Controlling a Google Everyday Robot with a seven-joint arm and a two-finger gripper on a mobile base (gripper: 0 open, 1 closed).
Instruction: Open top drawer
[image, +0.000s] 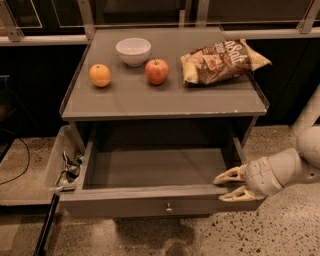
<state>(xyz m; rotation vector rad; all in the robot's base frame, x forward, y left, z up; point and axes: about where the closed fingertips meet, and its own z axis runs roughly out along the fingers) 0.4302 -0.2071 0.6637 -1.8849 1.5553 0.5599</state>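
Note:
The top drawer (125, 205) is pulled far out from under the grey table; its flat grey front has a small round metal knob (169, 208) at centre and its inside is bare. My gripper (230, 186) is at the drawer's right front corner, coming in from the right. Its pale fingers (227, 176) are closed on the front panel's end. It holds the drawer's front panel. No other drawers show.
On the table top (150, 102) stand an orange (100, 75), a white bowl (133, 51), a red apple (157, 71) and a brown chip bag (222, 61). A pale tray (52, 170) with clutter sits left of the drawer. The floor is speckled.

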